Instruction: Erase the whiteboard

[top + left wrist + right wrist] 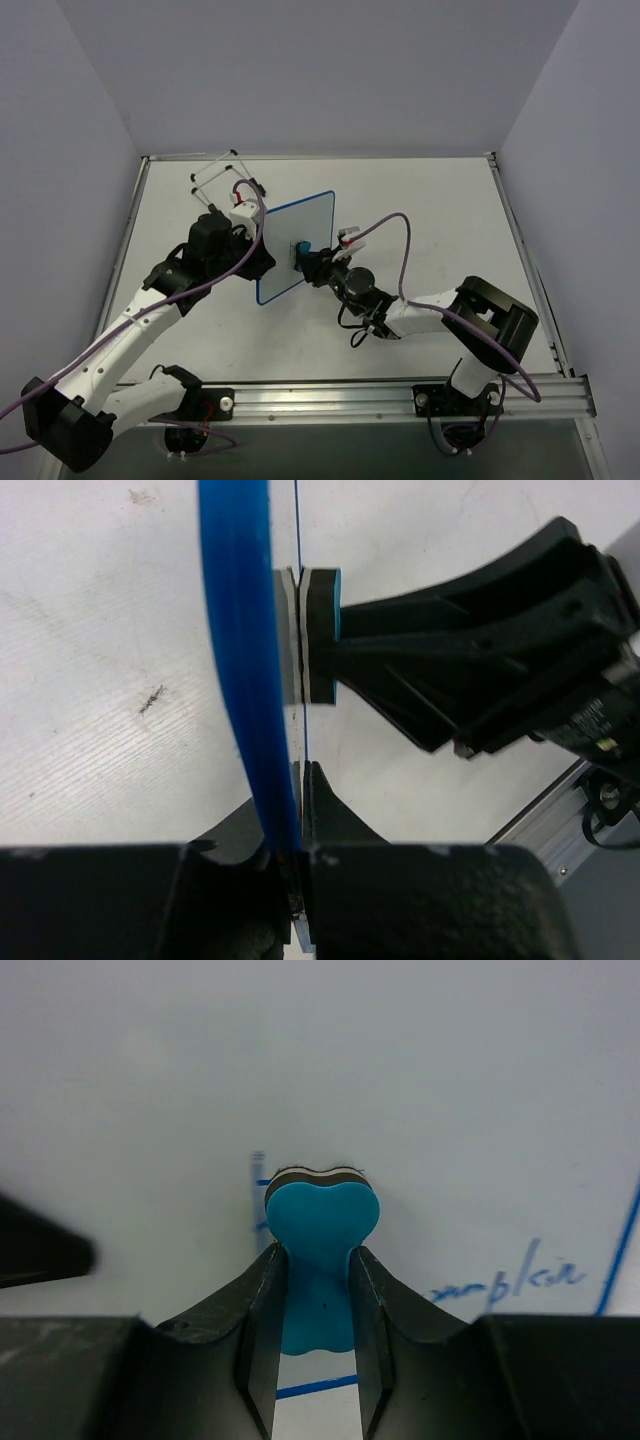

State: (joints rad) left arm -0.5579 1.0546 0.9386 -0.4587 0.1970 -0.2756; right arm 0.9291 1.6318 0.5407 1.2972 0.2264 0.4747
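From my console I see the white table (430,200) with both arms reaching in towards its middle. The whiteboard (300,222) is off the table surface, held up on edge and tilted, left of centre between the two arms. Behind it, near the far left corner, stands the thin wire easel (215,175). My left gripper (300,780) is clamped tight on the board's blue frame (240,660), fingers pinched on either side of the edge. My right gripper (315,1260) is squeezed shut on the small blue eraser (322,1210), and the eraser's felt side sits flat against the board's face. Blue handwriting (510,1280) shows on the board just right of the eraser, with a short blue smear at the eraser's left
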